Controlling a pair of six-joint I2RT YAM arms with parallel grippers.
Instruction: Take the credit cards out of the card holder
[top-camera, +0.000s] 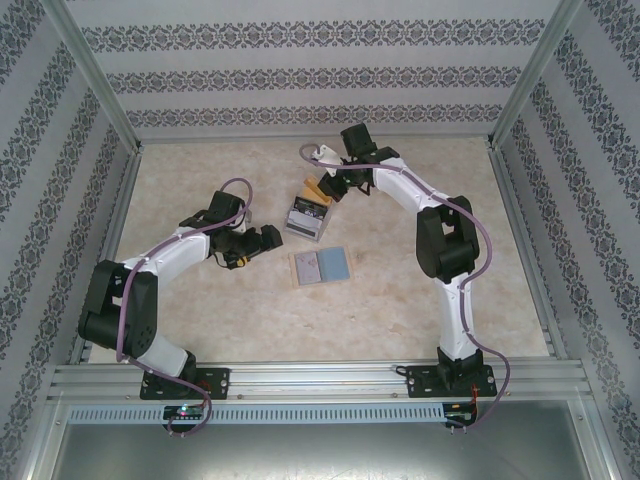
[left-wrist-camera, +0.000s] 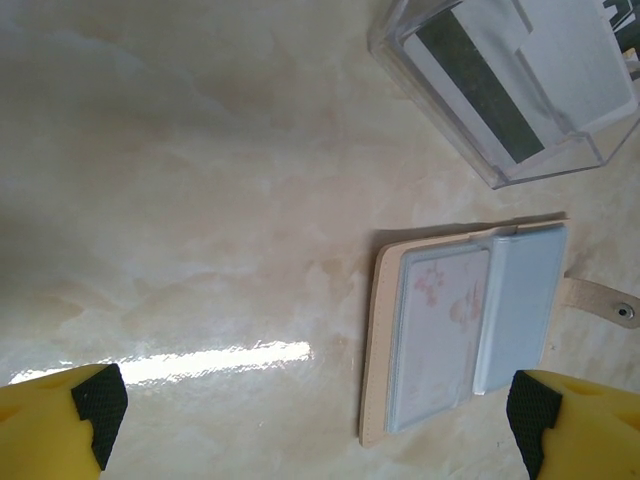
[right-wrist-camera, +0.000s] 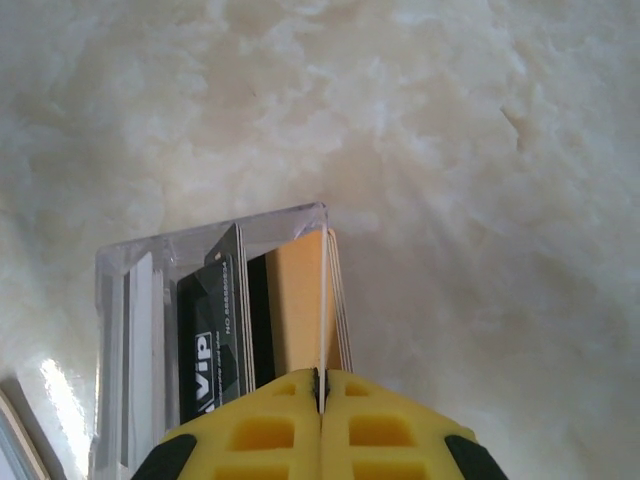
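Top external: left gripper (top-camera: 255, 248) wide open, holding nothing, left of centre. Card holder (top-camera: 308, 215) mid-tabletop. Right gripper (top-camera: 332, 190) clamped on the top edge of the tan credit cards (right-wrist-camera: 300, 300) at the holder's far side. Likely thin, stiff, slick and light: pinch the edge, pull straight.

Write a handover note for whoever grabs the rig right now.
Left hand: open, empty, above the table by the open beige wallet.
Right hand: shut on the tan cards at the card holder's edge.
The wallet lies flat beside the holder.
Left: lift the tan cards clear; a black card and a few more stand in the holder.
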